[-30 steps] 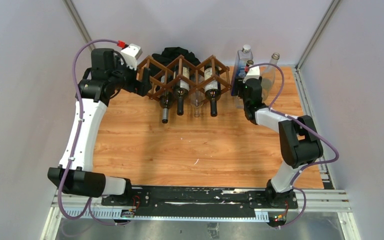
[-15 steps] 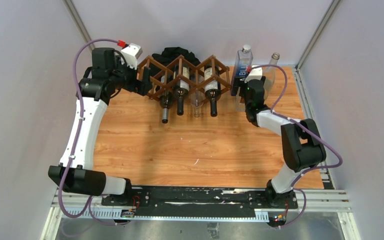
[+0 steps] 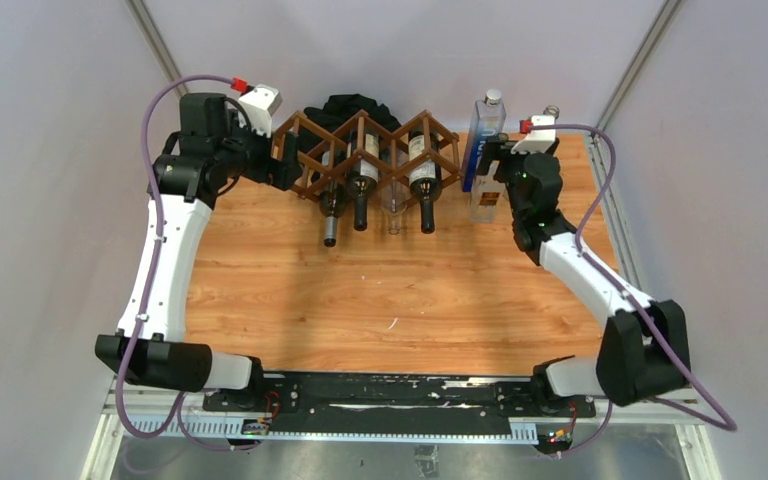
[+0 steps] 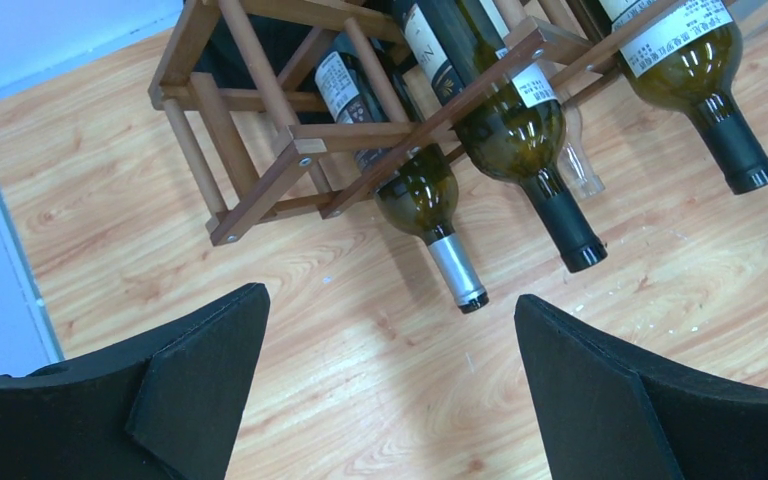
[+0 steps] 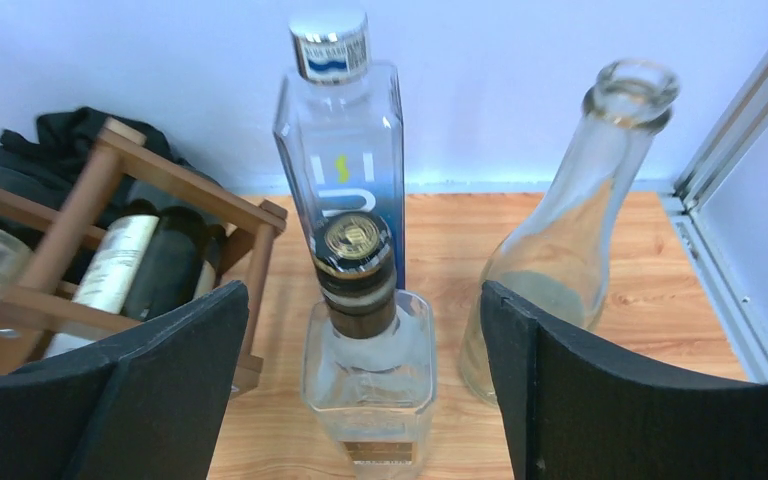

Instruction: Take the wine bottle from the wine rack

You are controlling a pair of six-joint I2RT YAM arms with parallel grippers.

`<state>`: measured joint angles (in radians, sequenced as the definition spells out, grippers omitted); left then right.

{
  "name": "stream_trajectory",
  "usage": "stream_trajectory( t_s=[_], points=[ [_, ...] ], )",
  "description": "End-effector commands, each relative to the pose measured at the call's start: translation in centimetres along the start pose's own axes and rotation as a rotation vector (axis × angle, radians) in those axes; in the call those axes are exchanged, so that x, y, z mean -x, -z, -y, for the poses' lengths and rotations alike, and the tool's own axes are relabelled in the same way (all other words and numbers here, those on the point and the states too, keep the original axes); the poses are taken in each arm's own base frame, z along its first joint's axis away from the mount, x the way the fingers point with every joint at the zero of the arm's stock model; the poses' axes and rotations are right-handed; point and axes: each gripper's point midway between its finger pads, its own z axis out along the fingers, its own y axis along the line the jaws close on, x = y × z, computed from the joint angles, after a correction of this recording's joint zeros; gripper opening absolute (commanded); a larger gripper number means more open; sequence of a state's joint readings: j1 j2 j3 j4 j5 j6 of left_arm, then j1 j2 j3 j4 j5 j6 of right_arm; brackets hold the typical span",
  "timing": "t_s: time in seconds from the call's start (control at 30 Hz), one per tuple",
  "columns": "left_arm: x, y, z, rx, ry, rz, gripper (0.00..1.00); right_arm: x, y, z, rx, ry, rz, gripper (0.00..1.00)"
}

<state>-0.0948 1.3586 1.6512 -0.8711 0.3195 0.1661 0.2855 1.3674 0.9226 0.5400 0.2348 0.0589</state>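
Risk at the rack: the wine rack (image 4: 260,190) looks light and nothing pins it down. A tug on one neck could drag the whole frame or jostle the neighbouring bottles (image 4: 510,130).
Risk on the right: the right gripper (image 5: 362,295) hovers close to a stoppered clear bottle (image 5: 368,380), a tall blue bottle (image 5: 340,150) and a glass carafe (image 5: 560,250); a careless swing would topple them.
Left fingers: the left gripper (image 4: 390,305) is spread wide, holding nothing.
Right fingers: wide as well, empty.
Wine bottle: the silver-capped wine bottle (image 4: 415,190) lies in a cell near the rack's left end, neck sloping out toward the table — ahead of the left fingers and apart from them.
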Motion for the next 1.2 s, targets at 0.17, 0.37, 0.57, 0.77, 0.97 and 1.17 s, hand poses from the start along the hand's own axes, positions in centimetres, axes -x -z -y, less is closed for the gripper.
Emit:
stream_trajectory(
  t_s=[0.17, 0.37, 0.57, 0.77, 0.97, 1.17],
  points=[
    [0.2, 0.7, -0.2, 0.027, 0.02, -0.005, 1.0, 4.1, 5.0, -4.4, 0.107, 0.048, -0.048, 0.91],
    [0.4, 1.2, -0.3, 0.037, 0.014, -0.001, 1.0, 4.2, 7.6, -12.3, 0.27, 0.091, -0.252, 0.91],
    [0.5, 1.4, -0.2, 0.036, 0.018, 0.005, 1.0, 2.5, 8.8, -17.5, 0.474, -0.119, -0.386, 1.0],
    [0.4, 1.5, -0.2, 0.036, 0.015, 0.003, 1.0, -1.7, 9.1, -21.7, 0.518, -0.099, -0.571, 0.84],
    [0.1, 1.3, -0.2, 0.036, 0.016, -0.006, 1.0, -5.7, 9.2, -26.3, 0.552, -0.067, -0.671, 0.75],
    [-0.4, 1.3, 0.1, 0.021, 0.014, -0.011, 1.0, -8.2, 7.6, -28.5, 0.544, -0.077, -0.722, 0.71]
  ],
)
